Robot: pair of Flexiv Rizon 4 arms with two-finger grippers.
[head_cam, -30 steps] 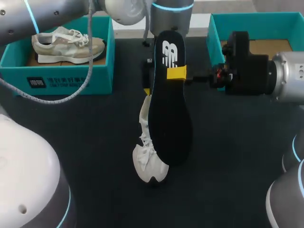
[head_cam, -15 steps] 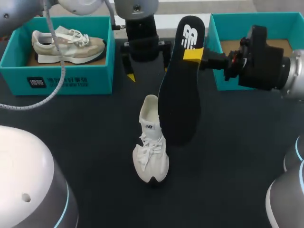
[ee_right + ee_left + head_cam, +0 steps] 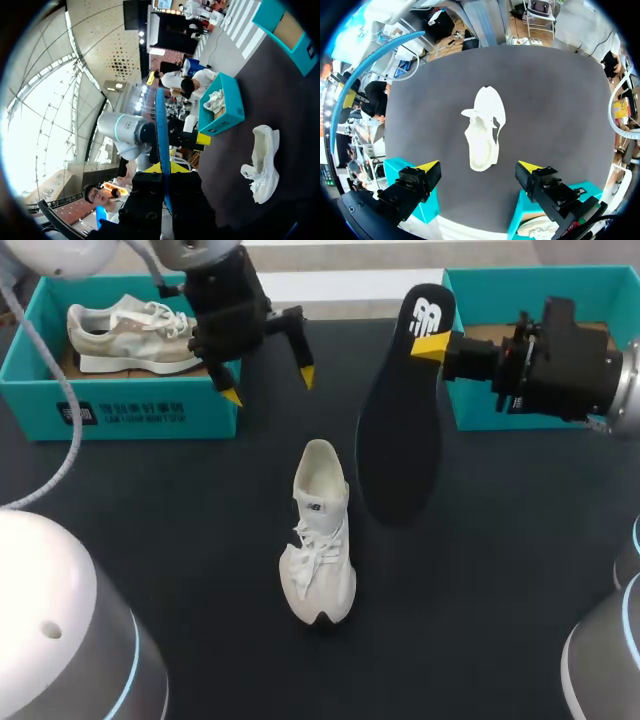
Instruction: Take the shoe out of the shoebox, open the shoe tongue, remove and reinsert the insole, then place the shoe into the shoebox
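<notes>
Left tool (image 3: 270, 386) near boxed shoe (image 3: 140, 335) (beige)

You had soft, even overhead light on the dark table (image 3: 500, 570), so the white shoe (image 3: 320, 550) threw only a faint shadow. From your right wrist, though, daylight glare washed out a big patch behind the insole (image 3: 161, 125).

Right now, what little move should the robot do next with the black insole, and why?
Probably lower the insole toe-first toward the opening of the white shoe. The right jaws hold it by its logo end, hanging beside the shoe, whose opening faces up; the left jaws are open, clear of both.
</notes>
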